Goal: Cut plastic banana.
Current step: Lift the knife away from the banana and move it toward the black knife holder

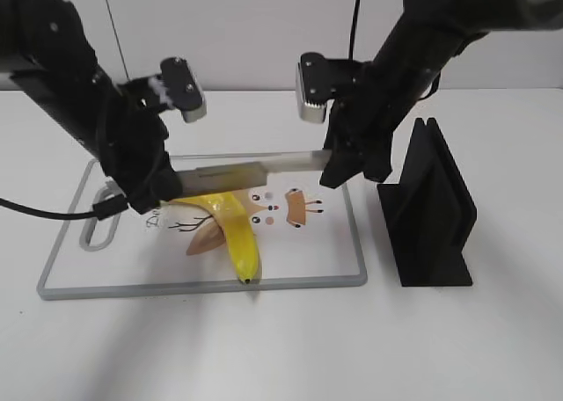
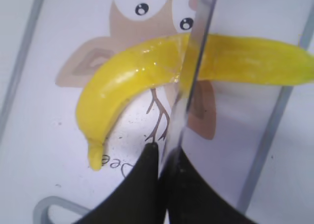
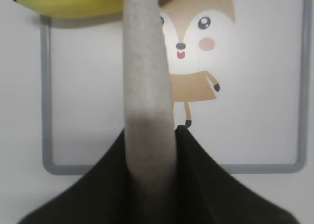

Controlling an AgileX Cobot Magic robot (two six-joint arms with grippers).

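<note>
Holding a knife point(image 1: 264, 164) level over the cutting board point(image 1: 202, 282), clamped at both ends: right gripper point(image 1: 339, 165) closed on the handle end, left gripper point(image 1: 163, 190) closed on the blade tip, seen from the left wrist as dark fingers point(image 2: 147, 175) pinching the steel. Lying on the board's middle, curved, the plastic banana point(image 1: 233, 229), with the blade crossing it roughly at mid-length; touching the skin or just above it, cannot tell.

Risks, as judged from here:
- Rolling or sliding of the banana away from the blade, since nothing pins it to the board.
- Uneven descent of the two arms, tilting the knife and twisting it out of one grip, most likely the thin tip.
- Missing the seam, if the blade sits off the join, leaving the halves together.
- Pressing too hard, shifting the board on the table.

Containers: only the black knife stand point(image 1: 431, 207), just right of the board, standing vacant.
</note>
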